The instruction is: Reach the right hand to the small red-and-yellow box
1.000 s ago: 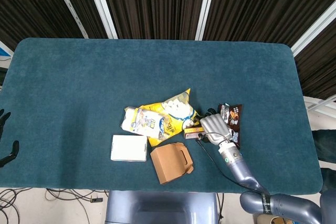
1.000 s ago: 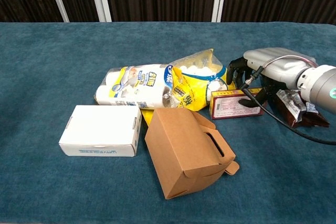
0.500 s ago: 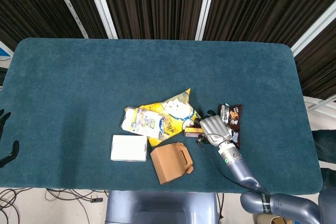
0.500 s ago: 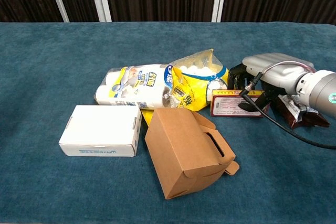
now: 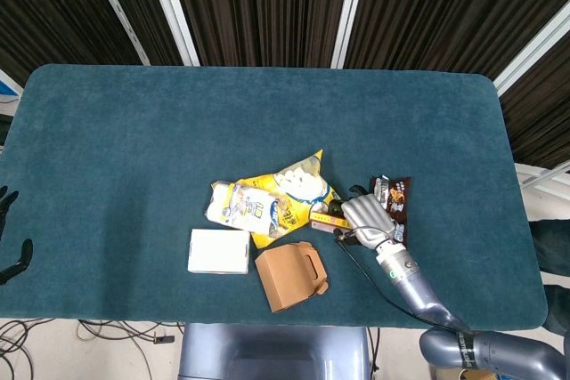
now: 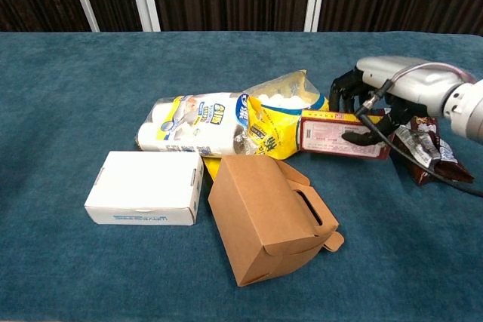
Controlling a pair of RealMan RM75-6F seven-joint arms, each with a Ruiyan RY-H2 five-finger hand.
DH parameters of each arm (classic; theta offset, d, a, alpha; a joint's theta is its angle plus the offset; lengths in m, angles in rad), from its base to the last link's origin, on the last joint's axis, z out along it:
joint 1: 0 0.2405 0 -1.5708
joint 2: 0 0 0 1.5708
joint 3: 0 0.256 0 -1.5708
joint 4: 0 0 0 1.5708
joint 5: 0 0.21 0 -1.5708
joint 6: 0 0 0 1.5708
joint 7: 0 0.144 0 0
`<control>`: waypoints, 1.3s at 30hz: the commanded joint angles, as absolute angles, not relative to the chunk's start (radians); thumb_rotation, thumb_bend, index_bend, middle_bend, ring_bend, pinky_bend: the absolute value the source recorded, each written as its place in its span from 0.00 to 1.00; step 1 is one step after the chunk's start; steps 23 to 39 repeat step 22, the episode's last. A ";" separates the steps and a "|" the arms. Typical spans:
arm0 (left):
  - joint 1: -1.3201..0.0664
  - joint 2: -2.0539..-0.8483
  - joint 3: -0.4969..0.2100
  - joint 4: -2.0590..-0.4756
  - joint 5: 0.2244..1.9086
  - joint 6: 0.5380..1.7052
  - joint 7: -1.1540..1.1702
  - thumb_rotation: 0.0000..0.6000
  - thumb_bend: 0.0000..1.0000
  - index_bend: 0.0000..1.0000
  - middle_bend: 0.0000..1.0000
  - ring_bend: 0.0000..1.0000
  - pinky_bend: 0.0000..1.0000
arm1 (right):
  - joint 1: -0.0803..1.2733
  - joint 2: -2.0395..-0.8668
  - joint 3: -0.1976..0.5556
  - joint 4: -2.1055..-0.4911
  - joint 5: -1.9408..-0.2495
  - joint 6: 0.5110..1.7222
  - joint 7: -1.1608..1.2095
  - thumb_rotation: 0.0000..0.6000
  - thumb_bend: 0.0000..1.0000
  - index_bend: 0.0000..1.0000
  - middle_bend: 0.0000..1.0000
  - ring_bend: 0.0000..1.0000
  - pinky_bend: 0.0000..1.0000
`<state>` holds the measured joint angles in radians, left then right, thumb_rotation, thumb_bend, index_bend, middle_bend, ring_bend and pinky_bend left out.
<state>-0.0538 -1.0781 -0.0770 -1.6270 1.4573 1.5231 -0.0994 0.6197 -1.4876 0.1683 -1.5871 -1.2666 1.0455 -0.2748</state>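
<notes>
Open table (image 5: 134, 122) is left all around the central cluster; the small red-and-yellow box (image 6: 343, 135) is hemmed by the yellow snack bag (image 6: 283, 115), brown carton (image 6: 268, 216) and dark wrapper (image 6: 430, 154)

Lab test setup, teal felt table (image 5: 134, 131), dark slatted wall (image 5: 258, 6)

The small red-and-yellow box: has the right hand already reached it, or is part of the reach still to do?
The reach looks done: in the chest view the right hand is at the small red-and-yellow box, its dark fingers over the box's right end. In hand: the hand appears to grip the box, which looks tilted against the yellow snack bag. Nothing is plainly left. The left hand waits at the table's edge.
</notes>
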 commanded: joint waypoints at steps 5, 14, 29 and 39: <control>-0.055 -1.078 -0.077 -1.628 1.458 1.522 -0.098 1.00 0.47 0.00 0.00 0.03 0.01 | 0.586 -1.332 0.228 -1.761 -1.345 1.145 -0.189 1.00 0.40 0.49 0.65 0.59 0.23; -0.055 -1.081 -0.077 -1.626 1.458 1.522 -0.095 1.00 0.47 0.00 0.00 0.03 0.01 | 0.518 -1.114 0.268 -1.967 -1.458 1.245 -0.011 1.00 0.40 0.49 0.65 0.59 0.23; -0.056 -1.081 -0.077 -1.628 1.456 1.520 -0.090 1.00 0.47 0.00 0.00 0.03 0.01 | 0.471 -0.991 0.245 -2.042 -1.574 1.292 0.157 1.00 0.40 0.49 0.65 0.59 0.23; -0.056 -1.081 -0.077 -1.628 1.456 1.520 -0.090 1.00 0.47 0.00 0.00 0.03 0.01 | 0.471 -0.991 0.245 -2.042 -1.574 1.292 0.157 1.00 0.40 0.49 0.65 0.59 0.23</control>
